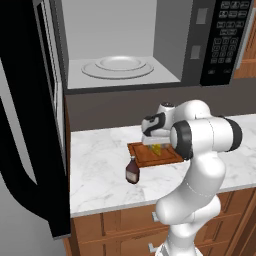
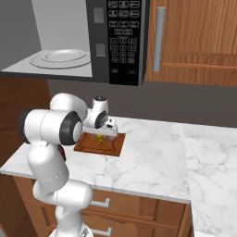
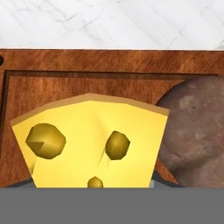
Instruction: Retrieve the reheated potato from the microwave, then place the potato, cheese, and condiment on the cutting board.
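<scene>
White marble table point(image 1: 100, 150) runs under the open microwave point(image 1: 170, 35), whose dark door hangs wide at the left of the left base view. The plate on its turntable point(image 1: 117, 67) is empty, so the potato is already out.

Just right of the door, the condiment point(image 1: 132, 171) stands upright on the table at the lower left corner of the cutting board point(image 1: 145, 159). It looks to be off the wood, though whether it touches the rim I cannot tell. It is the one thing not yet placed, and I judge it the easiest to upset: narrow and tall, it could topple if my arm swings low past it or if I catch it off-centre at the neck.

At the centre, my pincer point(image 1: 156, 145) hangs low over the board and, as far as I can judge, grips the cheese point(image 3: 92, 140) at a middling width. The cheese is a yellow wedge with darker round holes, wide at the top of the hand view, over the board's inner field. I cannot tell whether its underside rests on the wood. If it does not, letting go could make it tip or skid.

To the right, the potato point(image 3: 197, 135), a dull, mottled brown round, lies on the board just beside the cheese. A nudge from the wedge or my fingers might roll it toward the rim.
</scene>
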